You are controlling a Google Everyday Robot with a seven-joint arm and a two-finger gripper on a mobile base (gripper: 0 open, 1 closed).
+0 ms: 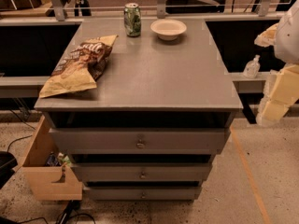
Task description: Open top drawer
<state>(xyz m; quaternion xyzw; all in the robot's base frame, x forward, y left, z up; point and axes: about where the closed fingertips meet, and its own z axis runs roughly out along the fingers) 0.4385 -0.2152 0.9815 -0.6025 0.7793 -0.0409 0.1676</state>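
**Top drawer at cabinet front, gripper off to the right**

Nearest us, a pale wooden box (46,178) sits against the cabinet's lower left. Just above the two shorter drawer fronts (142,183) we see the top drawer (93,141), a wide grey panel with a knob (140,144) at centre and a dark gap over it. The gripper (275,101) hangs at the right edge, beside the cabinet and well apart from the knob; it is open. On the cabinet top (159,73): chip bag (79,66) left, then a green can (132,19) and a white bowl (168,29) at the back. A small clear bottle (252,66) stands on the ledge to the right.
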